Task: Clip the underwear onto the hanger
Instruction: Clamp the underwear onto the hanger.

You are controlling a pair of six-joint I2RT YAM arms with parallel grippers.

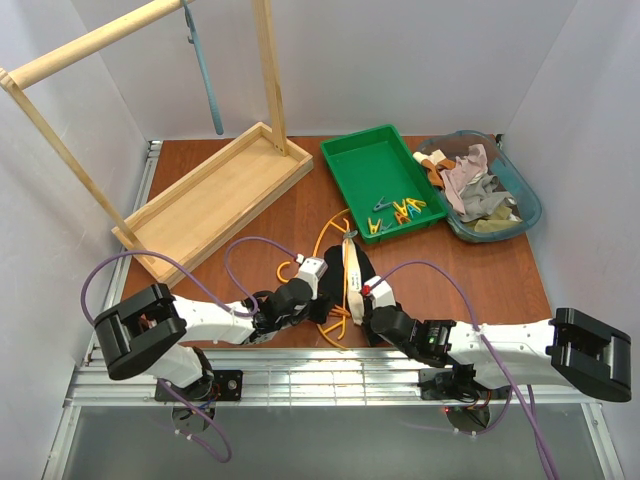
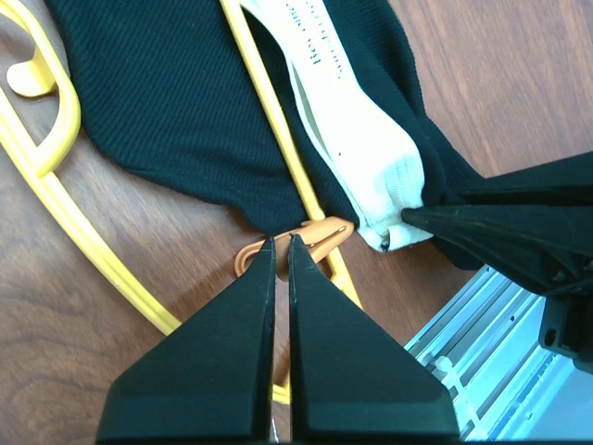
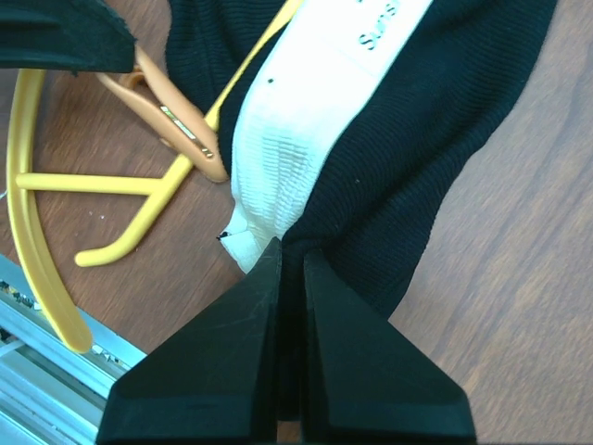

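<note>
top view: the underwear point(image 1: 364, 268) lies at the near middle of the table point(image 1: 480, 270), between the two arms and overlapping the hanger point(image 1: 336, 232). both have their long axes running near to far. the cream waistband point(image 1: 352, 262) follows the same line, and the hanger's hook appears turned left. only this view takes in the green tray point(image 1: 343, 190) of pegs, farther off to the right.

left wrist view: the left gripper point(image 2: 283, 243), fingertips pressed together, sits at the tail of an orange peg point(image 2: 320, 232) whose nose meets the hanger's rod. whether the peg is nipped cannot be told.

right wrist view: the right gripper point(image 3: 289, 250), fingers pressed tight, pinches the underwear's near end where waistband meets black cloth. this detail is too small to make out from above.
</note>
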